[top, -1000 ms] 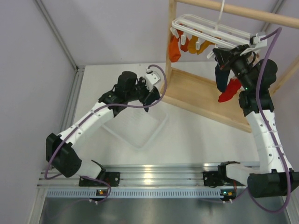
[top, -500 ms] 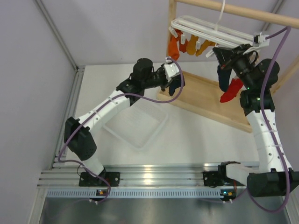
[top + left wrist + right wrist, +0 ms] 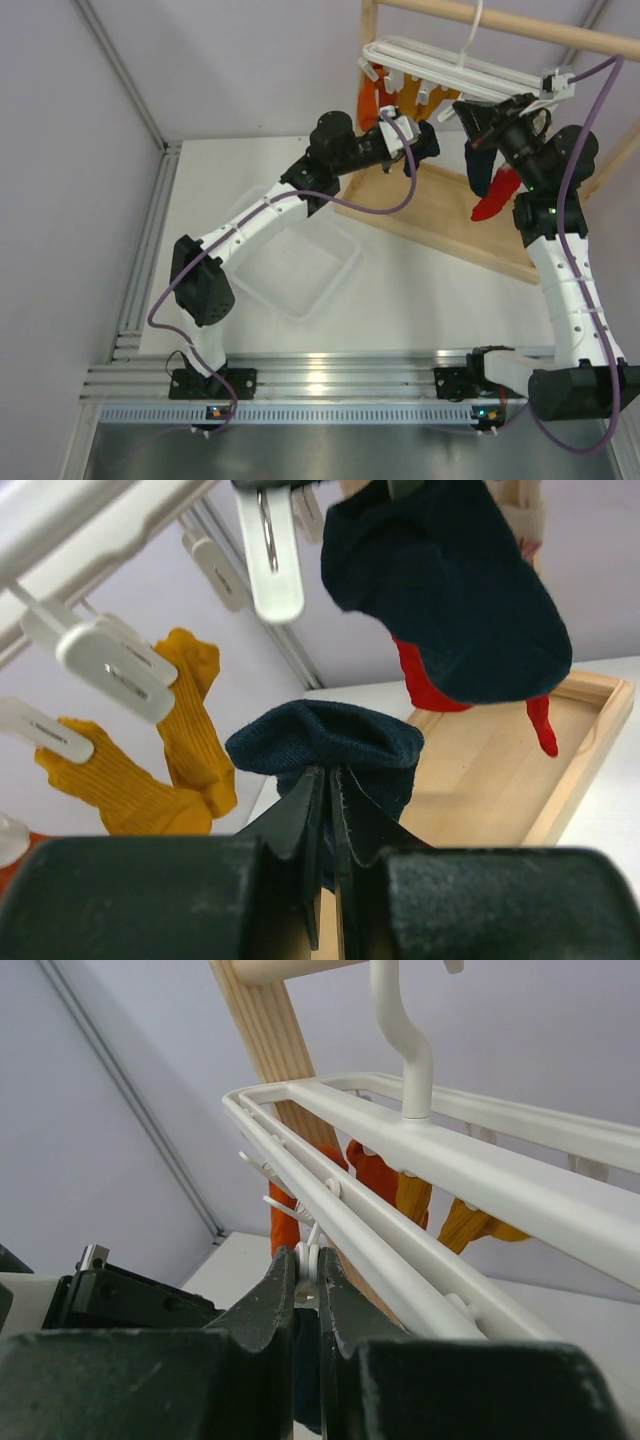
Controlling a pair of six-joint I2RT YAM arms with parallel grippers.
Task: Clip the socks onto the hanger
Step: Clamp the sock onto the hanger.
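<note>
The white hanger (image 3: 440, 70) hangs from the wooden rack, several white clips (image 3: 270, 560) dangling under it. My left gripper (image 3: 328, 772) is shut on a folded navy sock (image 3: 325, 742), held up just below those clips (image 3: 418, 140). A second navy sock (image 3: 450, 600) and the red sock (image 3: 430, 685) hang close ahead; from above they show at the hanger's right end (image 3: 478, 165). My right gripper (image 3: 308, 1258) is shut on a clip's white tabs (image 3: 316, 1256) under the hanger's bars (image 3: 450, 1160), just left of the hanging navy sock (image 3: 480, 118).
Orange (image 3: 368, 98) and yellow socks (image 3: 190, 720) hang clipped at the hanger's left end. The light wooden rack (image 3: 369, 40) stands on a wooden base tray (image 3: 440, 215). A clear plastic bin (image 3: 290, 265) lies on the table under the left arm.
My left arm has swung right and up from over the bin to the hanger, carrying the navy sock. The right gripper has stayed on its clip.
</note>
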